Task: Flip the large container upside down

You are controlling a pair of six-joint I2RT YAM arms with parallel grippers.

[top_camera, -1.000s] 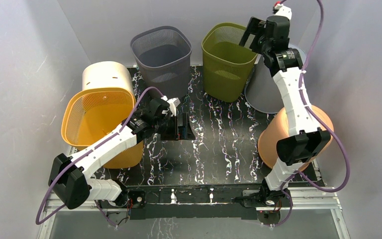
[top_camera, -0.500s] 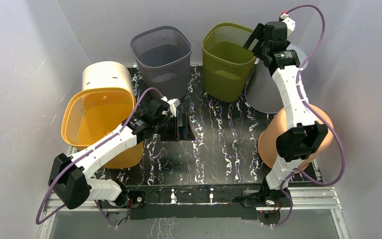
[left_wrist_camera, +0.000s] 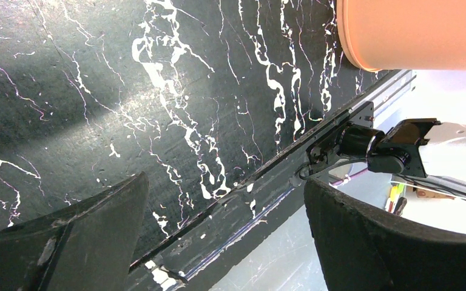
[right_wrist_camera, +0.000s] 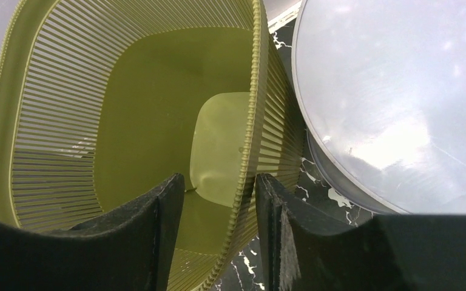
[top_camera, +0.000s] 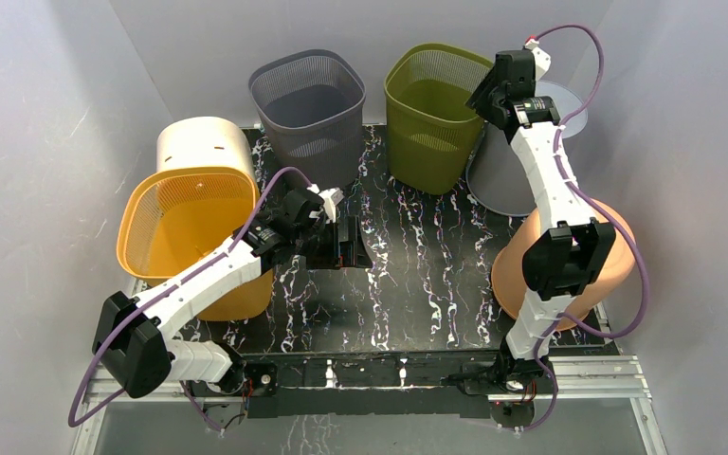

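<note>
Plastic ribbing is making the olive basket [top_camera: 431, 114], upright at the worktop's [top_camera: 417, 256] far edge, look light and springy; its stiffer rim [right_wrist_camera: 252, 121] is probably offering the best hold. The right hand [right_wrist_camera: 218, 182] is reaching out, fingers [right_wrist_camera: 158, 230] half spread astride that rim, not yet pinching. The left hand [top_camera: 346, 242] is hovering fully spread.

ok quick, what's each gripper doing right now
left gripper: open, holding nothing
right gripper: part open, astride the green basket rim, not clamped
</note>
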